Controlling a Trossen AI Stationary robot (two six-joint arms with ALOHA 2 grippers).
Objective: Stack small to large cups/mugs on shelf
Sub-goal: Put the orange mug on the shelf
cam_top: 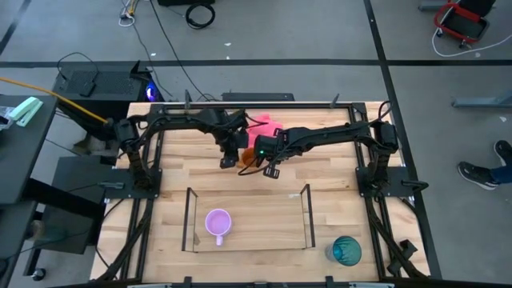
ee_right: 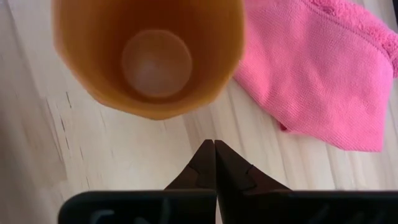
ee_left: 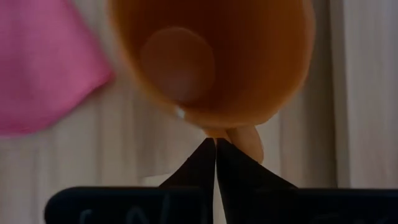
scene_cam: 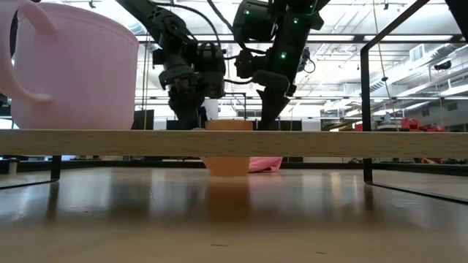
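Nearest the low camera, the lilac mug (scene_cam: 69,66) looms on the shelf (scene_cam: 234,142); behind the shelf's board the orange mug (scene_cam: 228,150) stands on the table between 2 arms, the pink cloth (scene_cam: 265,164) just beyond it.

High view: the lilac mug sits alone in the shelf; the teal cup (cam_top: 346,250) waits outside it, near the table's corner; both grippers hang over the orange mug at mid-table.

Left wrist view: the left gripper (ee_left: 215,149) has its fingers pressed together, tips beside the mug's handle (ee_left: 247,142), gripping nothing I can confirm.

Right wrist view: the right gripper (ee_right: 214,150) is likewise pinched together, empty, beside the mug's rim.

Judgement: the mug looks light, stiff and smooth, so slippery; take the rim wall or handle.
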